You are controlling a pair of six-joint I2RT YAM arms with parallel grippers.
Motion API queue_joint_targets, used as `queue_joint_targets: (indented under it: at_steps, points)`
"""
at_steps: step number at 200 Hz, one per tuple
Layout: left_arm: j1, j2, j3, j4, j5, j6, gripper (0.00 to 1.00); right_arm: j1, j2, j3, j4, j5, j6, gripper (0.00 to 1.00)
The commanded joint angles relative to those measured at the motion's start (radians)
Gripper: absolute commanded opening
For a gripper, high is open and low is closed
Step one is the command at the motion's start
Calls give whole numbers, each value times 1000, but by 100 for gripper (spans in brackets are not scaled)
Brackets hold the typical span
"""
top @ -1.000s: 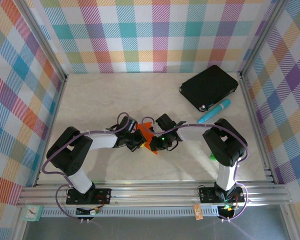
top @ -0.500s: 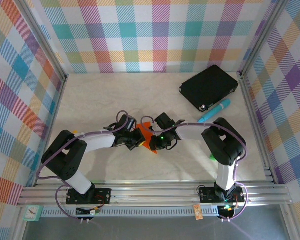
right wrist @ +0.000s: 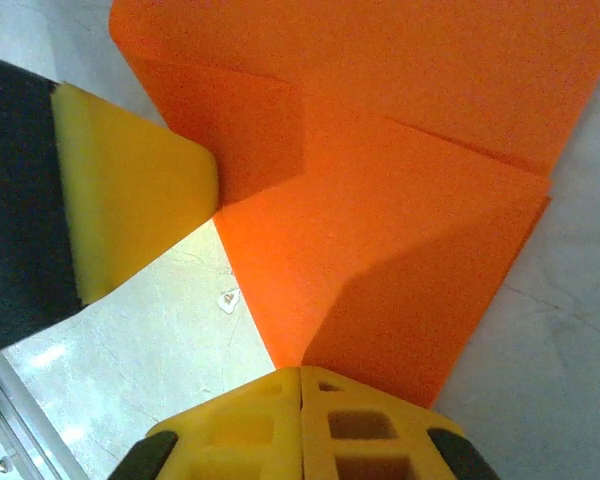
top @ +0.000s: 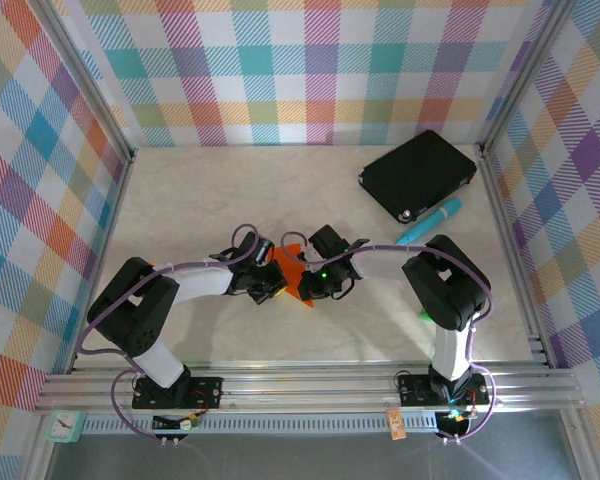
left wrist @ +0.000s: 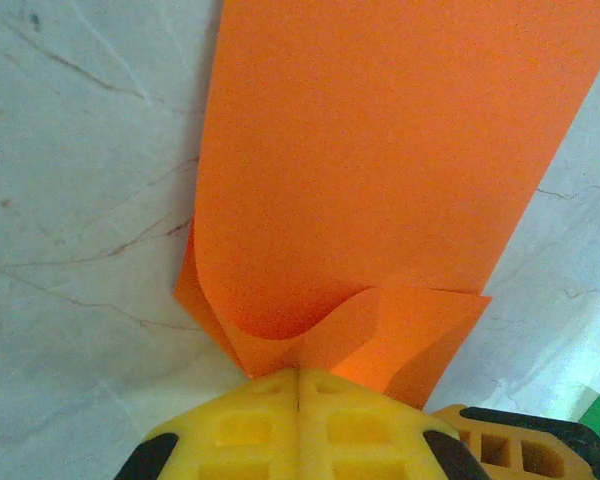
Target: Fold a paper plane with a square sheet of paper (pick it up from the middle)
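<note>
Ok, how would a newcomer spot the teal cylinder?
Find the black rectangular pad at the far right of the table. The teal cylinder lies slanted just beside its near edge. It is slim and round, unlike the flat pad and the orange paper.

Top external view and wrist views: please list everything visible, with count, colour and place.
table: one, pale marble pattern
walls: three, coloured check pattern, around the table
sheet of paper: one, bright orange, partly folded, table centre
rectangular pad: one, black, far right corner of the table
pen-like cylinder: one, turquoise, beside the pad's near edge
small block: one, green, near right side, partly hidden
left gripper: one, yellow fingers, shut on the paper
right gripper: one, yellow fingers, shut on the paper
</note>
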Motion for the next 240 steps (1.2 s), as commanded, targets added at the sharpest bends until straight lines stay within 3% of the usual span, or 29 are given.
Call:
queue_joint_targets:
  at_steps: [1, 87, 240]
  points:
    - [-4, 19, -1, -61, -52, 3, 2, 3, 26, 8, -57, 21, -1, 8]
    - [1, 70, 17, -131, -83, -1, 0, 11, -48, 76, -134, -21, -11, 9]
    - [1, 104, 20, -172, -82, 27, 0, 29, -20, 87, -214, 124, 41, 7]
